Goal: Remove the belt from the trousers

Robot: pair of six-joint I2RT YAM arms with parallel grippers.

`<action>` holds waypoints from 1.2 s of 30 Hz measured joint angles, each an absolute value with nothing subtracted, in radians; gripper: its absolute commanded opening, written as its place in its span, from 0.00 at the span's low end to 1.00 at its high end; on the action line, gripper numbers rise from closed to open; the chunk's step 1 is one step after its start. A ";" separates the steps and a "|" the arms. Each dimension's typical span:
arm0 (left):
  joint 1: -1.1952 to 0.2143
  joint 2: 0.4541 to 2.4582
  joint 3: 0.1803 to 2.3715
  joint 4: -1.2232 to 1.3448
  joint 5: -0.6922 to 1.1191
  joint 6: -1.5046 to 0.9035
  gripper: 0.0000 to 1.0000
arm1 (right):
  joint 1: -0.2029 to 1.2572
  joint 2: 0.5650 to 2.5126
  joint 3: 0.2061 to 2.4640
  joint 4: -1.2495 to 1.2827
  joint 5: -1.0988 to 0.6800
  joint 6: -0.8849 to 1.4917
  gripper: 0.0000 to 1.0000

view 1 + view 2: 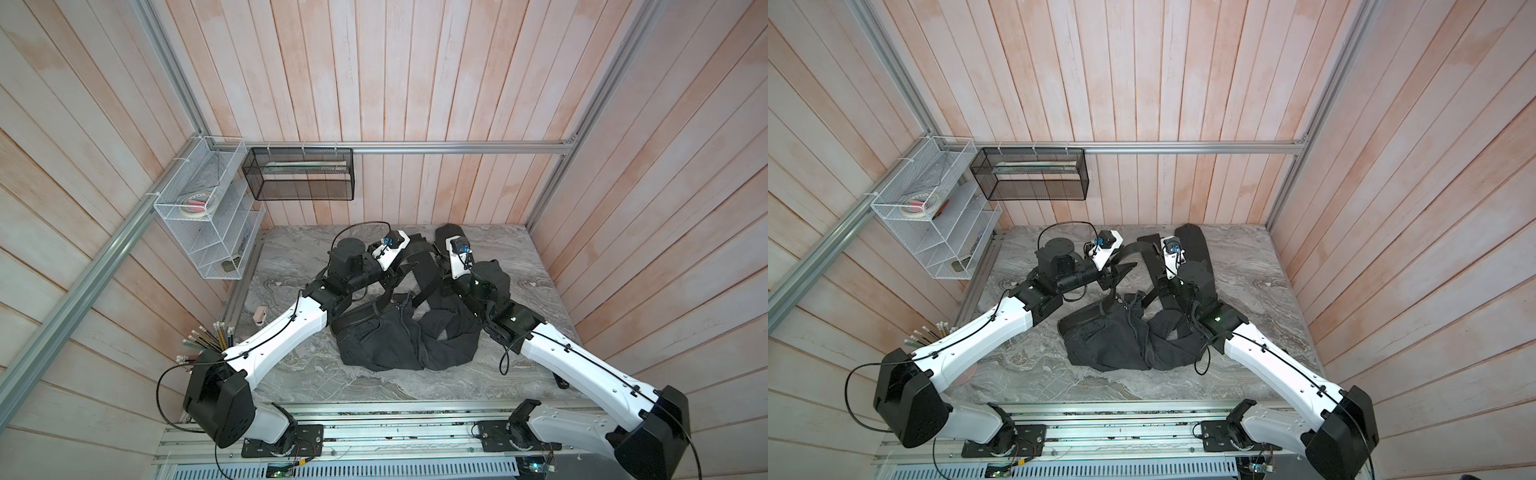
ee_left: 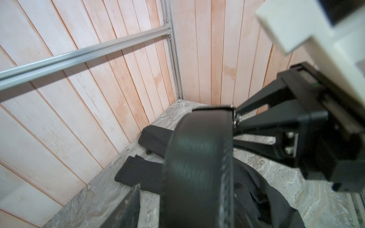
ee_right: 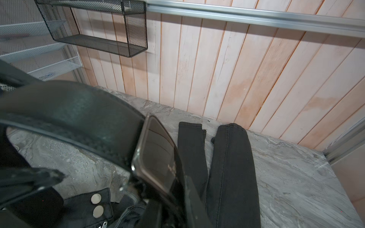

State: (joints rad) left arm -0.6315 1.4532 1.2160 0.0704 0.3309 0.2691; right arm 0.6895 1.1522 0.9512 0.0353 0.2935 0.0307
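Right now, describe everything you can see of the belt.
The belt is a wide black strap, smooth and faintly shiny like leather, with a grainy underside. Its dark glossy rectangular buckle has a metallic frame. The strap arches up in the air; the right gripper pinches it by the buckle, the left gripper stands open beside it. Another stretch looks threaded along the trousers' waist.
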 measured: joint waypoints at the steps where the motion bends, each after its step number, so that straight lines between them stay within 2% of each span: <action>1: -0.639 1.457 1.229 0.065 0.324 0.279 0.65 | 0.690 1.152 0.951 0.028 0.294 0.033 0.00; 11: -0.691 1.537 1.344 -0.026 0.259 0.376 0.64 | 0.690 1.157 0.951 -0.033 0.272 0.030 0.00; 13: -0.699 1.547 1.354 -0.042 0.254 0.383 0.52 | 0.690 1.159 0.951 -0.045 0.264 0.030 0.00; 15: -0.704 1.549 1.358 -0.056 0.254 0.388 0.26 | 0.690 1.161 0.951 -0.057 0.253 0.029 0.00; 17: -0.706 1.549 1.364 -0.070 0.250 0.387 0.06 | 0.690 1.162 0.951 -0.066 0.233 0.029 0.10; 18: -0.706 1.551 1.365 -0.080 0.245 0.391 0.00 | 0.693 1.160 0.954 -0.060 0.216 0.032 0.17; 21: -0.698 1.555 1.365 -0.094 0.234 0.392 0.00 | 0.692 1.147 0.962 -0.065 0.196 0.043 0.32; 26: -0.701 1.555 1.376 -0.106 0.238 0.381 0.00 | 0.693 1.118 0.981 -0.132 0.141 0.064 0.48; 29: -0.702 1.555 1.384 -0.117 0.239 0.371 0.00 | 0.693 1.089 1.001 -0.170 0.119 0.078 0.52; 36: -0.702 1.566 1.417 -0.154 0.229 0.353 0.00 | 0.693 1.039 1.062 -0.199 0.088 0.108 0.53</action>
State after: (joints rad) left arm -0.7025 1.5661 1.4174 -0.1539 0.2291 0.3531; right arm 0.6933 1.0393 1.0622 -0.1989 0.0875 0.1081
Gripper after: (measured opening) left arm 0.072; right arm 0.527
